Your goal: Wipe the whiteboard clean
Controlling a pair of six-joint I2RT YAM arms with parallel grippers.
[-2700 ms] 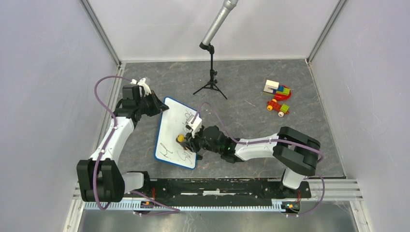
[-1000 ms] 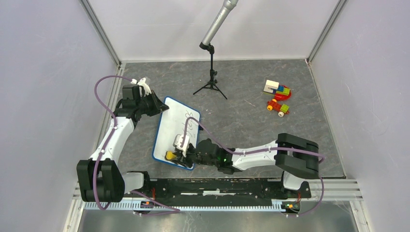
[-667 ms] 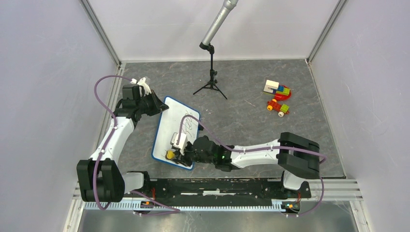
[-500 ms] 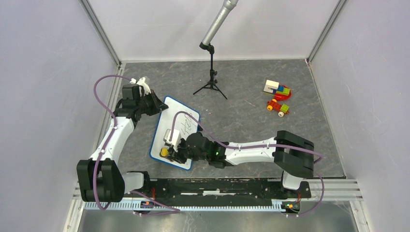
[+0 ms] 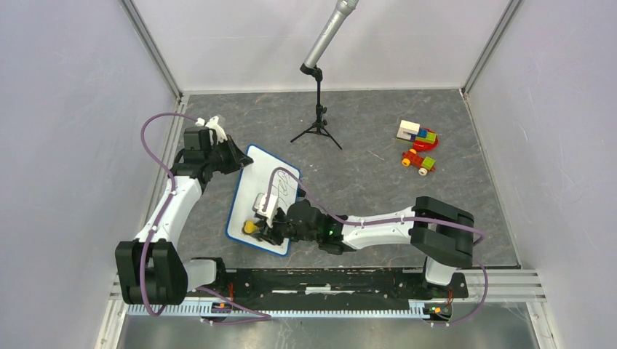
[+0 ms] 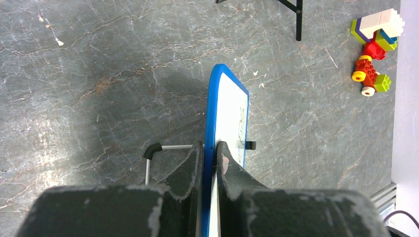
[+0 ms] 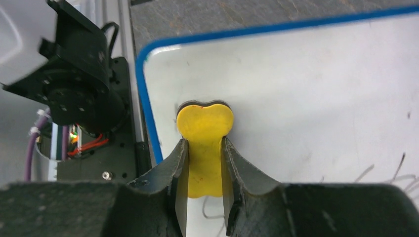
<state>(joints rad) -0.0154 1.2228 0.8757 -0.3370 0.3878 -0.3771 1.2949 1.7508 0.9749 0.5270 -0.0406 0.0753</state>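
The whiteboard (image 5: 249,186), white with a blue rim, lies tilted left of centre. Black handwriting shows on its far right part (image 5: 284,186). My left gripper (image 5: 238,158) is shut on the board's far left edge. In the left wrist view the jaws (image 6: 211,148) pinch the blue rim (image 6: 213,106), seen edge-on. My right gripper (image 5: 256,227) is shut on a yellow eraser (image 5: 249,227) and presses it on the board's near left corner. In the right wrist view the eraser (image 7: 204,129) sits between the fingers on the white surface (image 7: 306,84), with pen strokes at the lower right (image 7: 395,173).
A microphone on a black tripod (image 5: 318,120) stands at the back centre. A toy block stack (image 5: 417,134) and a small toy car (image 5: 418,161) lie at the back right. Grey walls close in the mat on three sides. A metal stand leg (image 6: 148,157) shows beside the board.
My right gripper has carried the eraser from the board's right middle toward its near left corner. Some of the handwriting on the near part no longer shows. The left gripper has kept its hold.
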